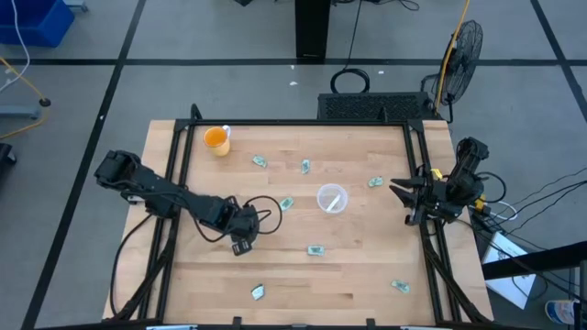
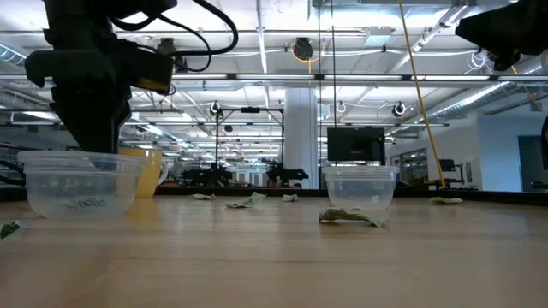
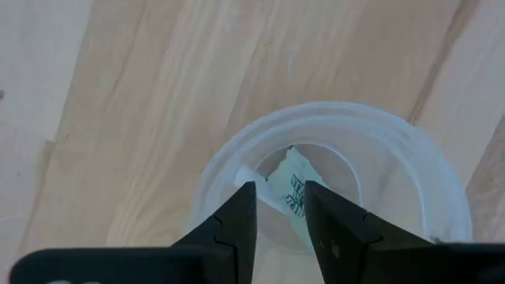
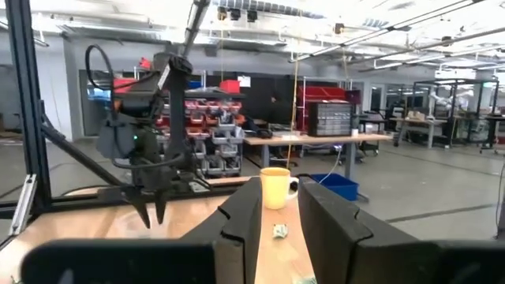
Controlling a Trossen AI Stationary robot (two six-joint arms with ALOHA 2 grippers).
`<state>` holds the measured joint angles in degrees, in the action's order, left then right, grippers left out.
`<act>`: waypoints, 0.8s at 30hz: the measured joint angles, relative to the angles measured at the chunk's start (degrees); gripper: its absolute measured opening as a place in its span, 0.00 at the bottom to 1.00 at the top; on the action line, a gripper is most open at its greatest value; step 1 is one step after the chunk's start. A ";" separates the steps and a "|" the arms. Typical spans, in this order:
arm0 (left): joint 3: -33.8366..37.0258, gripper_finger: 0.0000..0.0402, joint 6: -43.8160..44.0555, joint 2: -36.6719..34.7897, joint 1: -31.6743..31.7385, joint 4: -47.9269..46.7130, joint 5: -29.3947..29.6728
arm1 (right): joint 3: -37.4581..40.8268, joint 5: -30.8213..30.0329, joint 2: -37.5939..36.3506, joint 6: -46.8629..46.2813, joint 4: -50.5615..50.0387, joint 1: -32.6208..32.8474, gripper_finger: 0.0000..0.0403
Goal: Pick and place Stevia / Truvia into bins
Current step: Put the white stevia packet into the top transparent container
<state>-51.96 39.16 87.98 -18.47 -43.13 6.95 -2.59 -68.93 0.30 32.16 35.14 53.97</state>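
The left gripper hangs over a clear cup, fingers apart, a green-white packet lying inside. The right gripper waits at three o'clock, fingers parted on nothing. Packets look light, limp and crushable; pinch across the flat middle.

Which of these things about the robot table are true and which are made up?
1. The left jaws hang over a clear cup with a packet lying inside. True.
2. The right arm is reaching into the middle cup. False: the right jaws wait at the table's right edge, away from it.
3. An orange-filled cup stands near the table's far left corner. True.
4. All the packets are already in cups. False: several still lie loose on the table, like one near the middle.
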 joint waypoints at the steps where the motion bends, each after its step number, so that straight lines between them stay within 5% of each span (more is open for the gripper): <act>1: 0.00 0.28 0.00 -0.43 0.32 -0.43 -0.77 | 0.00 0.01 0.04 0.01 0.01 0.00 0.19; 6: 0.00 0.24 -1.84 -4.24 2.15 -0.17 -2.60 | -1.49 -0.17 2.70 1.72 -1.18 0.01 0.21; 11: -1.85 0.21 -6.00 -10.14 2.59 0.39 2.70 | -6.65 -0.30 10.13 2.32 -0.93 0.00 0.21; 18: -5.81 0.17 -12.58 -15.80 2.61 2.01 11.09 | -15.62 0.42 29.44 -5.48 -3.04 0.01 0.21; 24: -6.14 0.15 -18.70 -17.26 2.66 7.10 14.18 | -21.79 7.00 44.63 -11.57 -8.92 1.04 0.21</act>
<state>-58.11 20.45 70.72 -15.81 -36.03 21.13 -24.38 -61.94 44.93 20.59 26.21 55.01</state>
